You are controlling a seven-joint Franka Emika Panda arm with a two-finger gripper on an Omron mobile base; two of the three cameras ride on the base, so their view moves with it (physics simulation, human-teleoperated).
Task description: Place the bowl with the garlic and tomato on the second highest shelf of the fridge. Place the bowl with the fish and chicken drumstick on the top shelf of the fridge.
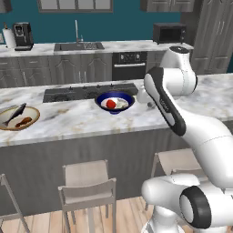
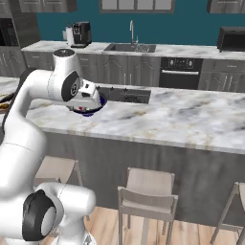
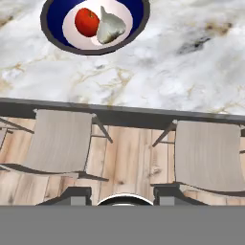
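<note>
The dark blue bowl (image 1: 114, 102) stands on the marble island counter, holding the red tomato (image 1: 110, 104) and the whitish garlic (image 1: 121, 104). In the hand view the bowl (image 3: 57, 14) lies at the top, with tomato (image 3: 87, 21) and garlic (image 3: 111, 27) side by side inside. My gripper (image 3: 122, 195) hovers above the counter's front edge, short of the bowl, open with nothing between its fingertips (image 3: 76, 195). The hand (image 2: 90, 94) covers most of the bowl (image 2: 89, 112) in the right base view. At far left sits the tan bowl (image 1: 30, 112) with fish (image 1: 15, 113) and chicken drumstick (image 1: 23, 122). Fridge and shelves are out of view.
A dark cooktop (image 1: 88, 92) is set into the island behind the blue bowl. Stools (image 1: 87, 187) stand below the counter's front edge (image 3: 119, 112). The back counter carries a sink (image 1: 79, 45), a coffee machine (image 1: 22, 35) and a microwave (image 1: 169, 32).
</note>
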